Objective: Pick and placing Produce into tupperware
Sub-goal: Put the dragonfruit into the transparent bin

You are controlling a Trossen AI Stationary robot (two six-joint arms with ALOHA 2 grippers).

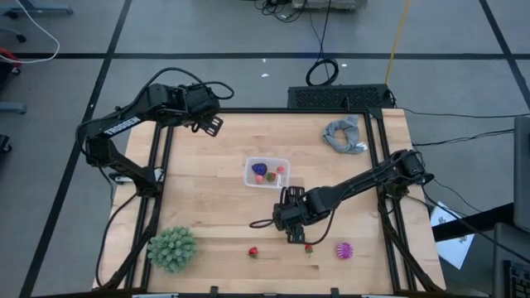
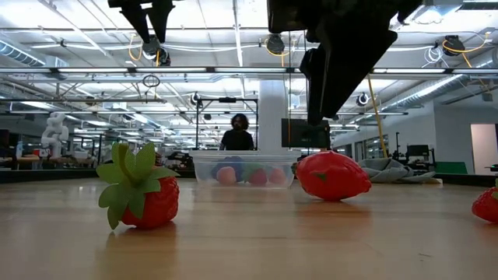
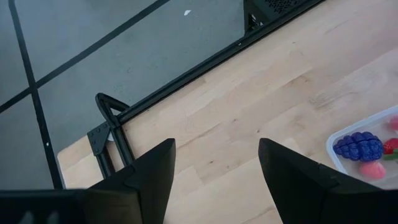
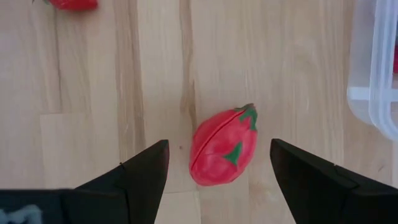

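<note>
The clear tupperware [image 1: 266, 172] stands mid-table and holds a purple, a red and two pink toy fruits. My right gripper [image 4: 217, 149] is open and hovers above a red fruit with green marks [image 4: 224, 148] that lies on the wood. In the low view that fruit [image 2: 333, 175] lies below the fingers [image 2: 320, 109], clear of them. In the high view the right gripper [image 1: 294, 232] covers it. Two more red fruits [image 1: 253, 252] [image 1: 309, 247] and the magenta spiky ball [image 1: 344, 249] lie near the near edge. My left gripper [image 1: 211, 124] waits open at the far left.
A large green spiky ball [image 1: 172, 248] sits at the near left corner. A grey cloth [image 1: 345, 135] lies at the far right. The tupperware's rim [image 4: 379, 74] is close beside the right gripper. A person [image 2: 237, 132] stands in the room beyond the table.
</note>
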